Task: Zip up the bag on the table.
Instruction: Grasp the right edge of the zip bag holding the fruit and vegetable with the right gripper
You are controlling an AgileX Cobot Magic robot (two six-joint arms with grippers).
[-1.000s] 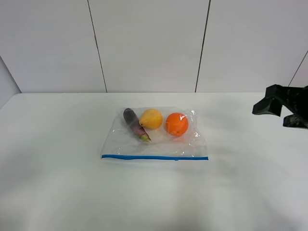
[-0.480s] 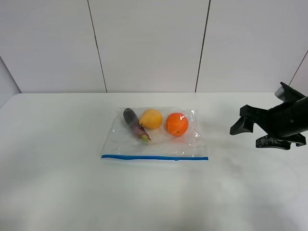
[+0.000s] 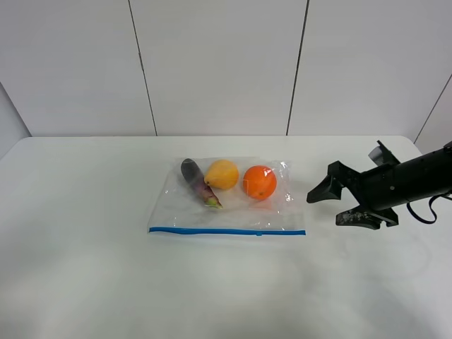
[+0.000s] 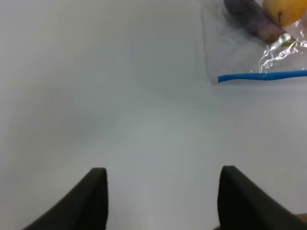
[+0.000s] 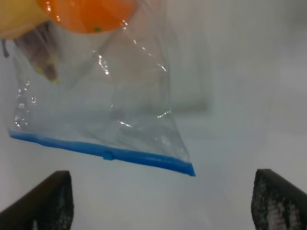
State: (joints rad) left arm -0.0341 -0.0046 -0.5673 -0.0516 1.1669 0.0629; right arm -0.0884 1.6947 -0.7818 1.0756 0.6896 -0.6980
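Observation:
The clear bag (image 3: 226, 201) lies flat mid-table (image 3: 85, 247), its blue zipper strip (image 3: 226, 230) along the near edge. Inside are an orange (image 3: 259, 182), a yellow pear (image 3: 222, 174) and a dark eggplant (image 3: 196, 180). My right gripper (image 3: 328, 208) is open and empty, just right of the bag's right edge, low over the table. In the right wrist view its gripper (image 5: 160, 206) faces the strip's right end (image 5: 184, 166) and a small slider (image 5: 109, 155). My left gripper (image 4: 163, 201) is open and empty, short of the strip's left end (image 4: 221, 78); it is outside the exterior view.
White wall panels (image 3: 219, 63) stand behind the table's far edge. A black cable (image 3: 424, 208) hangs from the right arm near the table's right edge. Bare tabletop surrounds the bag on the left and front.
My right gripper has moved left and down from the table's right edge toward the bag's right side. The bag has not moved.

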